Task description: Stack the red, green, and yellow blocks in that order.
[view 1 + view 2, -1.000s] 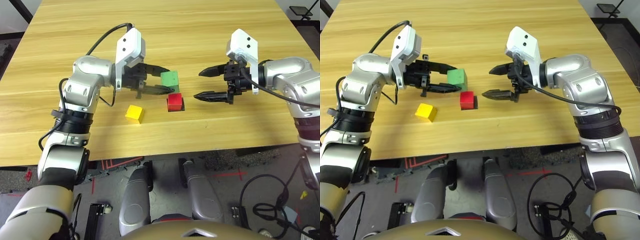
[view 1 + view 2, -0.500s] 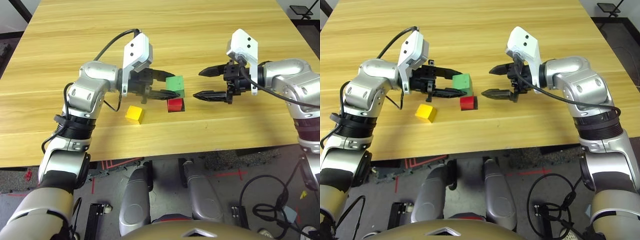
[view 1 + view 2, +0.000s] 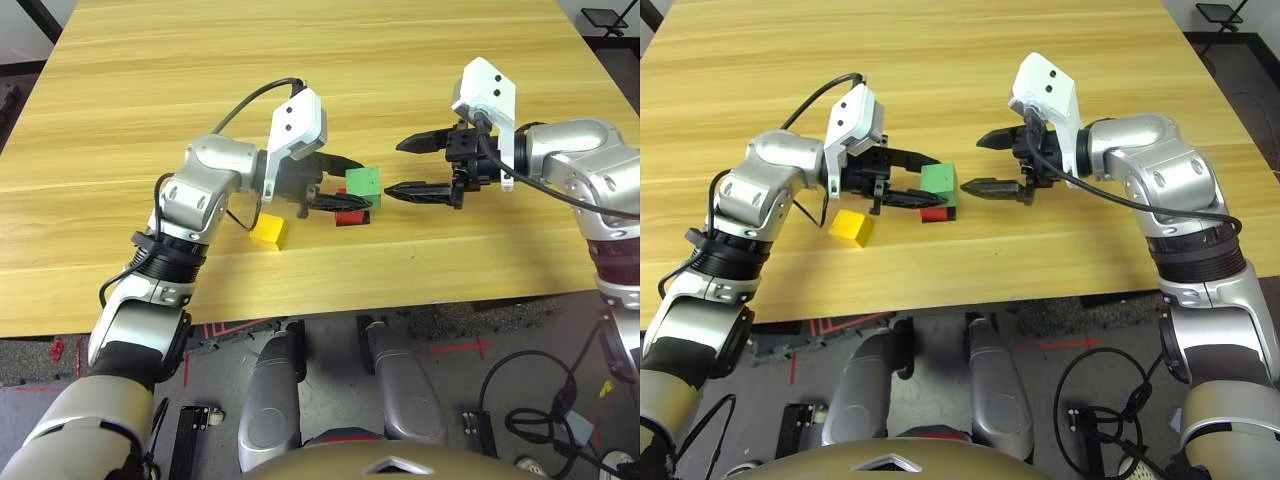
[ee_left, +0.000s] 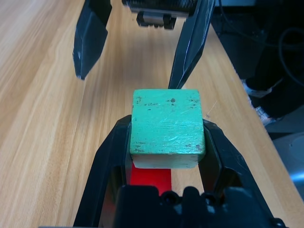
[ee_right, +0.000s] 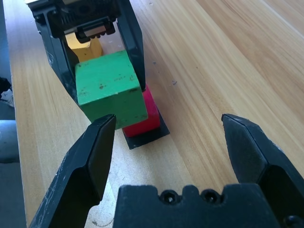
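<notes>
My left gripper (image 3: 362,187) is shut on the green block (image 3: 363,182), one black finger on each side (image 4: 114,142). It holds the block low over the red block (image 3: 349,213), which peeks out beneath it (image 4: 151,178); I cannot tell whether they touch. The yellow block (image 3: 268,229) lies on the table to the left of the red one, below my left wrist. My right gripper (image 3: 395,170) stands open just right of the green block, tips pointing at it. In the right wrist view the green block (image 5: 110,88) hangs over the red block (image 5: 146,116).
A flat black square patch (image 5: 148,135) lies under the red block. The wooden table (image 3: 350,60) stretches wide behind and to both sides. Its front edge runs close below the blocks, with cables on the floor beyond.
My left gripper has carried the green block to the right, from behind and left of the red block to over it. My right arm has stayed still.
</notes>
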Controlling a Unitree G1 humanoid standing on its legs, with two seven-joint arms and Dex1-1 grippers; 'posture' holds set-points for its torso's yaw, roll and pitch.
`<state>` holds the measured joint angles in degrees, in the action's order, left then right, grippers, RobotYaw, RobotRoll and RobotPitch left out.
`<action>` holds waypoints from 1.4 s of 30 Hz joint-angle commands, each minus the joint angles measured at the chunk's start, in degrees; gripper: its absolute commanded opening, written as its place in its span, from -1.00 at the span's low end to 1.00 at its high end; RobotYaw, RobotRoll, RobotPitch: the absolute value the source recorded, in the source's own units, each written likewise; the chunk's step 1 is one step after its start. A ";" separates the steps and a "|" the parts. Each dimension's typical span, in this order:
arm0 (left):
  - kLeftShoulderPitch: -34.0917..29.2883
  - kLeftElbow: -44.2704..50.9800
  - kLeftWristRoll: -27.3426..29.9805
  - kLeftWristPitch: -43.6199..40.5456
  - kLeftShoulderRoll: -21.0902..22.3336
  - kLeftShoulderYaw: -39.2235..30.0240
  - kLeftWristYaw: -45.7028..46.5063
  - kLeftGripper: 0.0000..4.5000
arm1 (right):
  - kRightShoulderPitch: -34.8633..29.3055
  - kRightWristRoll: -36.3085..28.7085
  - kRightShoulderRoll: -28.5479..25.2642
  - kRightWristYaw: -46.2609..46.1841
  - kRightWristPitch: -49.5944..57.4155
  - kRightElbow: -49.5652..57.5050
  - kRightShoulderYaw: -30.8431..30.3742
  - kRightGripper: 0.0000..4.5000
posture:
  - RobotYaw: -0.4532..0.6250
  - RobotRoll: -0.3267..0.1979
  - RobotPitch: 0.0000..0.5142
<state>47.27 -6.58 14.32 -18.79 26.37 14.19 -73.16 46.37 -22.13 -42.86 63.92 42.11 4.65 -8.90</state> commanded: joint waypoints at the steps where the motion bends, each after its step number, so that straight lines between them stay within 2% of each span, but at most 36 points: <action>1: -0.50 -1.46 -0.87 1.58 -0.05 1.17 -0.36 -0.08 | -0.85 -0.98 0.04 -0.18 0.72 1.87 0.77 1.00 | 0.09 0.27 0.12; 24: 0.77 -8.96 -4.45 9.56 1.33 1.63 -2.25 -0.08 | -0.55 -1.78 0.69 -0.47 1.10 1.86 0.59 1.00 | 0.11 0.26 0.13; 31: 1.22 -8.96 -3.28 8.19 1.10 1.08 -1.97 -0.08 | -0.47 -1.78 1.05 -0.47 1.12 1.73 0.46 1.00 | 0.12 0.26 0.14; 38: 1.17 -5.75 -1.11 4.29 1.50 0.47 -3.05 0.96 | -0.09 -1.47 1.39 -0.40 0.85 0.96 0.33 1.00 | 0.12 0.26 0.12; 42: 1.46 -3.75 0.41 2.26 2.25 -0.04 -4.20 0.98 | 0.29 -1.18 1.64 -0.35 0.56 0.16 0.10 1.00 | 0.13 0.26 0.10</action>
<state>48.65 -12.21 13.92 -15.46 27.67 14.46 -76.27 46.52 -23.25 -41.31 63.42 42.90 4.63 -8.83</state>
